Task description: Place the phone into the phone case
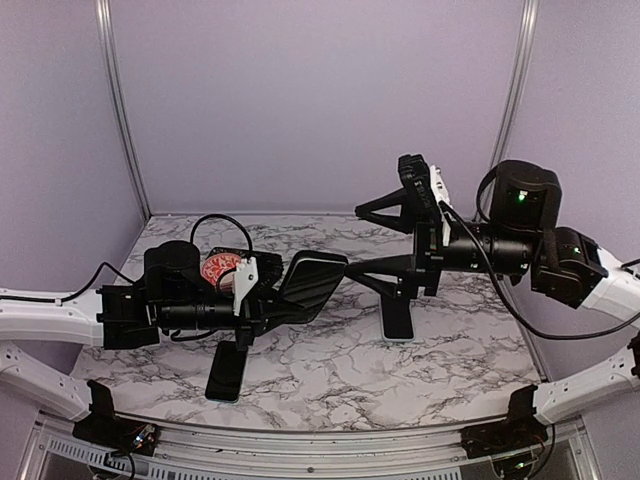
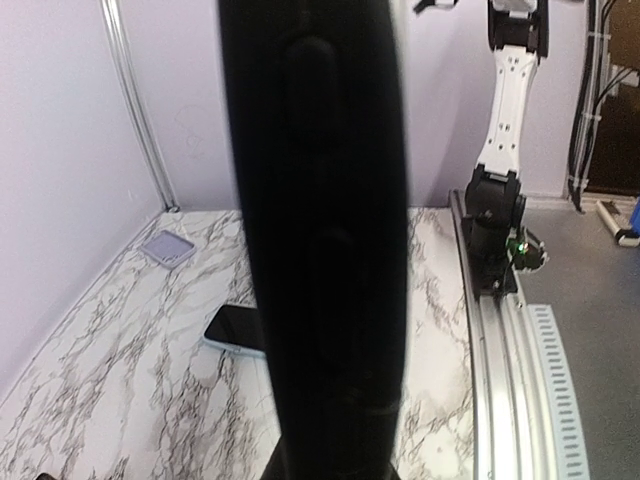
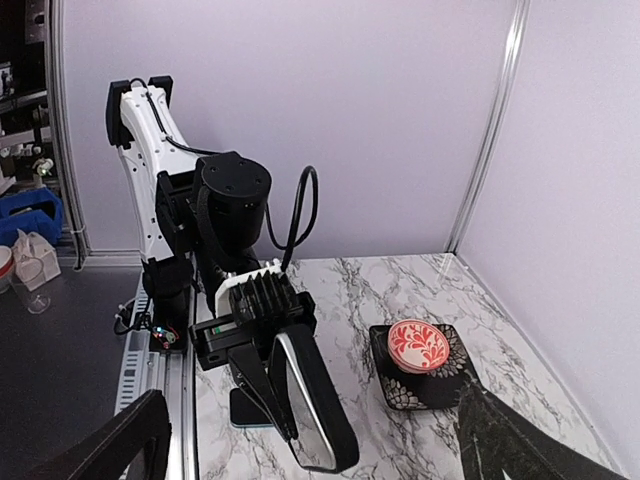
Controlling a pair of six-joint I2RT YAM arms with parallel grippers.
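phone case | in left pincer | marble table | lilac walls

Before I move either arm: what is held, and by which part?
The left end effector clamps the black rectangular phone-shaped slab by one short end; the right end effector is open, empty.

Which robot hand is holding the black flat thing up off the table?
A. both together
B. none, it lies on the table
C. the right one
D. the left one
D: the left gripper is clamped on the black flat thing, which is raised above the marble table, while the right gripper stands wide open, gripping nothing.
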